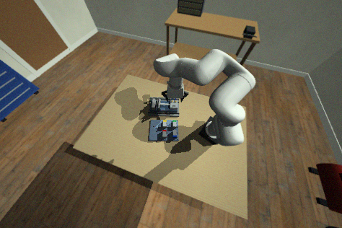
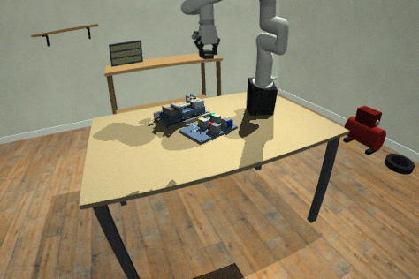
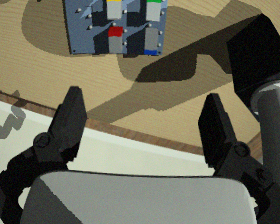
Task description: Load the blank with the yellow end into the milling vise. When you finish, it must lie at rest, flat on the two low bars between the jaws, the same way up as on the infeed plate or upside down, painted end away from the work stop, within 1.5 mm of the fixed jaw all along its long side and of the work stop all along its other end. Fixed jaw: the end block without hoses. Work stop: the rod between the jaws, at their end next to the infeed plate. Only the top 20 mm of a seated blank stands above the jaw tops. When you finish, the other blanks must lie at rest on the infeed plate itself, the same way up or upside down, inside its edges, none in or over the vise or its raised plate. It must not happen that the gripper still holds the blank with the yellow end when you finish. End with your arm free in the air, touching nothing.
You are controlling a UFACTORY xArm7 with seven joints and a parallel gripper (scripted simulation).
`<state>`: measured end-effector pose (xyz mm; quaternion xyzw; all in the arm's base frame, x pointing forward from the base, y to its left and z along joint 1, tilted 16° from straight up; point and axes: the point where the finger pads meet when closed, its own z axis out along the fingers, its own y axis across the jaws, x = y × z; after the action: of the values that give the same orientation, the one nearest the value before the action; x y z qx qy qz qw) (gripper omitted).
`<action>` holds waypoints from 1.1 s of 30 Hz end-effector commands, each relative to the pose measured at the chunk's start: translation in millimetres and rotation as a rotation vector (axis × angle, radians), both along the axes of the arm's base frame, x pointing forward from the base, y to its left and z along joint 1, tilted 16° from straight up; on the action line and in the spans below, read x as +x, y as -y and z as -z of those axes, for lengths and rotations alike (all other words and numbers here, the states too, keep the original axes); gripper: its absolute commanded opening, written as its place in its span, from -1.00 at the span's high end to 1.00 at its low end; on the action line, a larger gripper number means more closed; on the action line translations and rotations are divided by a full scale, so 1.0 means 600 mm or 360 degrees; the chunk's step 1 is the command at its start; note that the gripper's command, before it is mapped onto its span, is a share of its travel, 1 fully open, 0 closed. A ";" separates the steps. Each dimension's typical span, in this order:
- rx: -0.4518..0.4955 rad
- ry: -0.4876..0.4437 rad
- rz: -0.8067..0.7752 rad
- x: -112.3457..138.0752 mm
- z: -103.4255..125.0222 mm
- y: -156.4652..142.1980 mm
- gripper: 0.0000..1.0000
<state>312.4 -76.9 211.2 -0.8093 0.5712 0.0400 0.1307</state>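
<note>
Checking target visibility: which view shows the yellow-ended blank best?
The wrist view: the yellow-ended blank is largest there, unobstructed on the infeed plate. The top view shows only a tiny yellow spot; the exterior view shows it small among its neighbours.

- The top view looks steeply down from high up, far off, with the counter (image 1: pixel 202 173) mid-frame and the arm's base toward 3 o'clock.
- The exterior view stands at room height beyond the counter's corner, looking across it.
- The wrist view peers down past the hand (image 3: pixel 144 129).
- All three share the infeed plate (image 1: pixel 154 135) (image 2: pixel 194 134) (image 3: pixel 74 26).
</note>
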 end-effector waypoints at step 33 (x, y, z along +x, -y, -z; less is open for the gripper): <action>-0.0001 0.0010 0.0005 0.024 0.087 -0.157 -1.00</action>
<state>324.6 15.6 159.9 -0.8097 0.5707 0.0395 0.1311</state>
